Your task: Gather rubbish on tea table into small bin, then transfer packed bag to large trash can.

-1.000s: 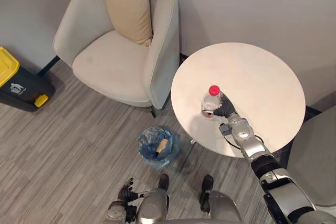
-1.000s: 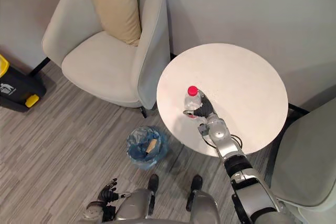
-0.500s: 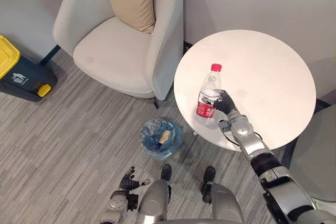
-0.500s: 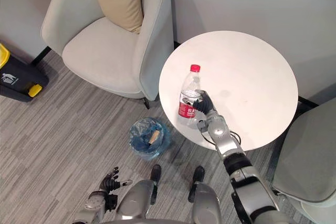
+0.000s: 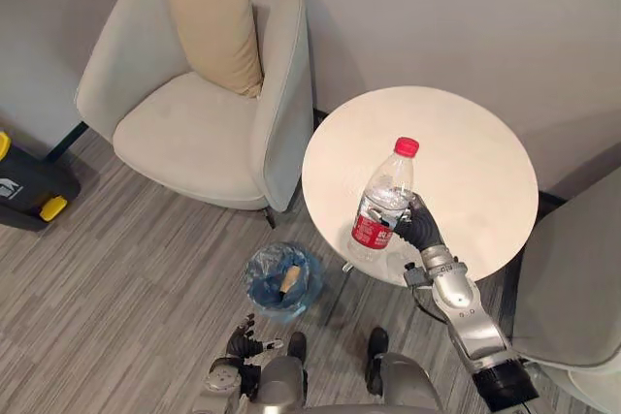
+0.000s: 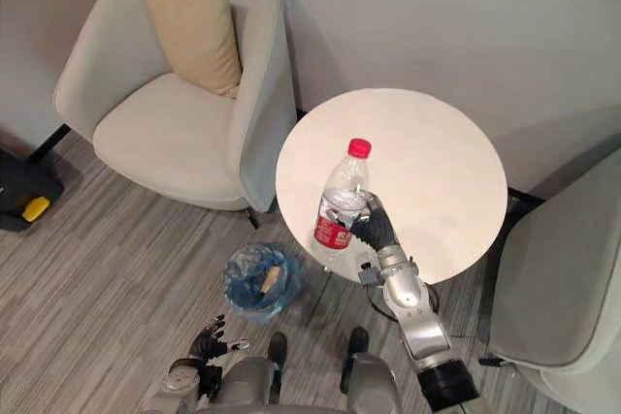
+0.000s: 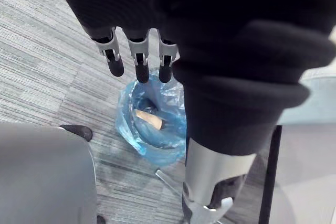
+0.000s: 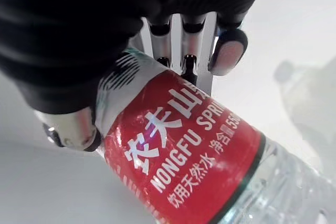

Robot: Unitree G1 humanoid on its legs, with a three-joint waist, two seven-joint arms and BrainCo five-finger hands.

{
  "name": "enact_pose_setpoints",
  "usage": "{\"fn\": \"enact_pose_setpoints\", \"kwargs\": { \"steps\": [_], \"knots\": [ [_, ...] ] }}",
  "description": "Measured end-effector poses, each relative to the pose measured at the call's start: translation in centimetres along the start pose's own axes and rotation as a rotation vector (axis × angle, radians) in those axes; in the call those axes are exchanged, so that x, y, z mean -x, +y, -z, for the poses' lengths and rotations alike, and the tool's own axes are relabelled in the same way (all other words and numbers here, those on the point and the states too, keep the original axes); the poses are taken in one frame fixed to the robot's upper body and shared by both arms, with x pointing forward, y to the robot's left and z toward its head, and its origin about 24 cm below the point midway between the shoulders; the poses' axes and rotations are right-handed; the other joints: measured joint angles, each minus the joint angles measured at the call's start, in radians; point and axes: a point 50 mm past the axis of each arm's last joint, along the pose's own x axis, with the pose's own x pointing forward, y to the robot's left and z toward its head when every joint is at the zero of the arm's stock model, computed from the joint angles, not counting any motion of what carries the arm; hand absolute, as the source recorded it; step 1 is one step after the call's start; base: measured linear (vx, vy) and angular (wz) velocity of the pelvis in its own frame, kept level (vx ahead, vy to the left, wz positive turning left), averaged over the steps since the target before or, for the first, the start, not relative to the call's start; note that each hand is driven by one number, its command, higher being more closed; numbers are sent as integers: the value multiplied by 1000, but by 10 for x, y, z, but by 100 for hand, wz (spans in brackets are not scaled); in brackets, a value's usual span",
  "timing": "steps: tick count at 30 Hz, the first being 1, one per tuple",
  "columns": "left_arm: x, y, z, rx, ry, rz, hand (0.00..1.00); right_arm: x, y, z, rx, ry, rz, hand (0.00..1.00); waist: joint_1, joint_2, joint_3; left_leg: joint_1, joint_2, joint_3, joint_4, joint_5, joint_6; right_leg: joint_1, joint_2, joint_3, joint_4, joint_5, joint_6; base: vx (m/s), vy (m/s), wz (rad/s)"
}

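A clear plastic bottle (image 5: 383,201) with a red cap and red label hangs tilted over the near edge of the round white tea table (image 5: 466,152). My right hand (image 5: 417,230) is shut on its lower part; the right wrist view shows fingers (image 8: 184,35) and thumb curled round the labelled bottle (image 8: 184,150). The small bin (image 5: 281,280), lined with a blue bag, stands on the floor left of the table foot, with a tan scrap (image 7: 149,120) inside. My left hand (image 5: 243,341) hangs low near the bin, fingers (image 7: 137,61) straight and holding nothing.
A black trash can with a yellow lid (image 5: 24,191) stands at the far left by the wall. A beige armchair (image 5: 194,133) with a tan pillow sits left of the table. Another chair (image 5: 572,278) is close on the right. Grey plank floor surrounds the bin.
My right hand has lifted the bottle off the table and brought it toward the near edge, tilted. The camera view has also shifted.
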Motion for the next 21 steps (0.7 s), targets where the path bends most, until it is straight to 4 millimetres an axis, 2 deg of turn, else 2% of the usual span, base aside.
{"fn": "enact_pose_setpoints", "kwargs": {
  "steps": [7,17,19,21],
  "knots": [
    [3,1,8,-14,25,0,0,14,6,-11,45,-52,-48,100,-3,0,-38,54,9,6,-26,0,0,50,5,3,-25,2,2,38,3,-2],
    [7,3,20,-13,62,-7,0,28,20,-9,99,-39,-125,100,-3,9,-82,88,18,24,-42,0,0,83,21,17,-40,8,-3,-30,-12,-5],
    [8,4,22,-6,68,-14,0,28,21,-8,104,-38,-129,100,-3,9,-82,103,18,32,-48,-1,0,83,19,26,-19,0,-2,-29,-1,-10],
    [8,6,22,-10,67,-17,0,29,21,-8,105,-36,-127,100,-5,-6,-82,100,-9,26,-24,-11,12,37,-18,31,106,-66,6,-53,2,8]
  ]
}}
